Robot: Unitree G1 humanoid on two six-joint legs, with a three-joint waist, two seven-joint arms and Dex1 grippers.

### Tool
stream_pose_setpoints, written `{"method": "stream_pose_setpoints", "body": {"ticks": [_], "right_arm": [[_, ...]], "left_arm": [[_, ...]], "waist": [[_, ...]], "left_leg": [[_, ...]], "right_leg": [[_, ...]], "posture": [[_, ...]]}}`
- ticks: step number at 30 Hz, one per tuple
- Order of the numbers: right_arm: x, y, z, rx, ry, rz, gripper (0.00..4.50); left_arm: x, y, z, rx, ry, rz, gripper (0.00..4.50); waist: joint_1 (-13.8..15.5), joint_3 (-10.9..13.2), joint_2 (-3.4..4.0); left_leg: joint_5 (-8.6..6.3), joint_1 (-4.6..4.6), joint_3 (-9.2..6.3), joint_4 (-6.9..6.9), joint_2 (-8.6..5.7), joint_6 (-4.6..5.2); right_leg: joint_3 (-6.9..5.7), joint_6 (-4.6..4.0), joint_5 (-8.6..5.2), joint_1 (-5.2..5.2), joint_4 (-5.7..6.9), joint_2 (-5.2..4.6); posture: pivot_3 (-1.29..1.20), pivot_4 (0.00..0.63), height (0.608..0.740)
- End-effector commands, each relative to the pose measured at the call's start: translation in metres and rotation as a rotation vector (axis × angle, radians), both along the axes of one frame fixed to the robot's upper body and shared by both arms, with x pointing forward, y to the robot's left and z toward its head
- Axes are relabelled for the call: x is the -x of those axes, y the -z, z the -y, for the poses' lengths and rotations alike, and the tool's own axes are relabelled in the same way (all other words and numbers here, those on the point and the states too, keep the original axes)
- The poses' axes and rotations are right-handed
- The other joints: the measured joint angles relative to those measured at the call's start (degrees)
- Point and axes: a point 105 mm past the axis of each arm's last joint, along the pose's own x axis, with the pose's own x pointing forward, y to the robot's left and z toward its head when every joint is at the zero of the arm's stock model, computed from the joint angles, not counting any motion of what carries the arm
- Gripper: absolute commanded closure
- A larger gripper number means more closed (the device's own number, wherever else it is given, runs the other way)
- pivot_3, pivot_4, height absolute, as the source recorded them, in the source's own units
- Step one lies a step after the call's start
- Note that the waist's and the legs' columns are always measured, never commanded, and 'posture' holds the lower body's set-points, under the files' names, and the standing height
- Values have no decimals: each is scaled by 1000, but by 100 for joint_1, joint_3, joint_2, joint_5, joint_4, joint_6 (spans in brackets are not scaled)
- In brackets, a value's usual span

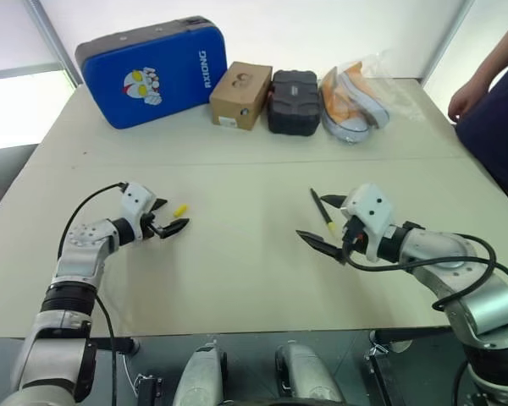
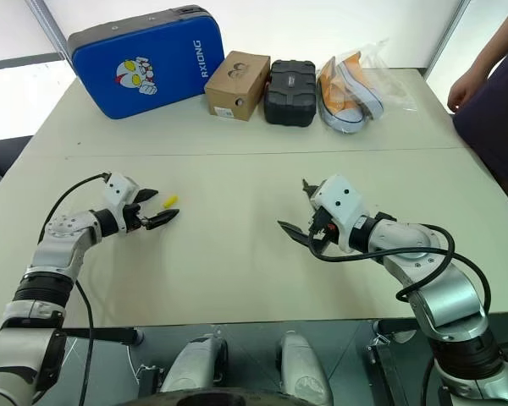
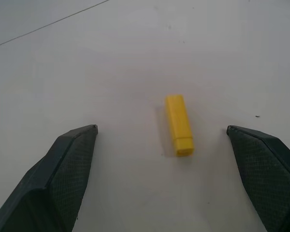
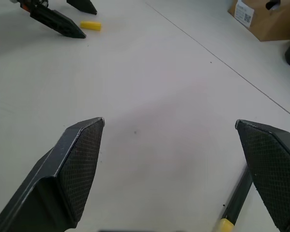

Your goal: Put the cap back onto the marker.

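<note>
Head view: yellow cap (image 1: 179,210) flat on table (image 1: 237,271), between spread left gripper (image 1: 170,215) fingers; black marker (image 1: 323,211) by right gripper (image 1: 326,222) (jaws wide), long axis running away from robot; left wrist view: cap untouched.

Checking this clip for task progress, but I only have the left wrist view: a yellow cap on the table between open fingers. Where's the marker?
Observer: The marker lies flat on the table, over by the right gripper, well apart from the cap.
Operator: Is that gripper holding it?
Observer: No. Its fingers stand wide open and empty, with the marker's yellow end close to one finger.
</note>
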Motion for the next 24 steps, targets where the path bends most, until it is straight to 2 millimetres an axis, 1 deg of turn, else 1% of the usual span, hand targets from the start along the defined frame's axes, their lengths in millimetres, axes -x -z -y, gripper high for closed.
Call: {"method": "stream_pose_setpoints", "body": {"ticks": [1,3,4,5,6,7,11,12,17,19,21,24], "right_arm": [[3,-11,-4,8,-21,49,0],[2,-11,-5,9,-22,49,0],[2,-11,-5,10,-22,49,0],[2,-11,-5,11,-21,50,0],[2,-11,-4,12,-21,50,0],[2,-12,-4,13,-20,50,0],[2,-12,-3,16,-18,52,0],[2,-12,-3,17,-18,52,0],[1,-13,-2,18,-16,53,0],[1,-12,-2,16,-15,49,0],[0,-10,-1,10,9,48,0],[-14,-5,9,-13,137,63,0]], "left_arm": [[-2,2,2,-8,-10,8,26],[-3,3,4,-3,-12,10,561],[-3,4,5,0,-10,7,902],[-2,6,6,3,-8,4,1333],[-1,7,7,5,-7,2,1938],[0,8,8,6,-6,1,2311],[2,13,8,14,-17,-12,4345],[3,15,8,16,-20,-16,4436],[8,21,6,15,-25,-35,4436],[9,20,5,17,-24,-30,4436],[11,13,6,8,-11,-4,4436],[19,-7,11,19,38,48,4436]], "waist": [[5,0,0],[9,0,0],[8,-1,0],[7,-1,-1],[5,-1,-1],[0,-1,-1],[-23,-1,-1],[-24,-1,-1],[-27,-1,-1],[-33,-1,-1],[-42,-1,-1],[-62,0,-4]], "left_leg": [[0,0,0,1,0,0],[0,0,-1,3,-1,0],[0,0,-2,3,-2,0],[0,0,-2,4,-2,0],[0,2,-2,4,-2,0],[0,5,-2,5,-2,0],[0,14,-2,2,-1,0],[0,17,-1,2,-1,0],[0,25,1,-1,0,0],[0,30,2,-3,0,0],[0,42,4,-9,1,0],[0,51,5,-16,3,0]], "right_leg": [[0,0,0,1,0,0],[-1,0,0,2,1,-2],[-1,0,0,3,1,-2],[-1,0,0,4,2,-2],[-1,0,0,5,3,-2],[-1,0,0,5,6,-1],[0,0,0,6,16,1],[1,0,0,6,19,1],[2,0,-1,7,24,2],[2,0,-1,11,24,2],[4,-1,-2,20,23,2],[6,-1,-3,25,22,2]], "posture": [[0,150,740],[0,150,740],[0,150,740],[0,150,740],[0,150,740],[0,150,740],[0,150,740],[0,150,740],[0,150,740],[0,150,740],[0,150,740],[0,150,740]]}}
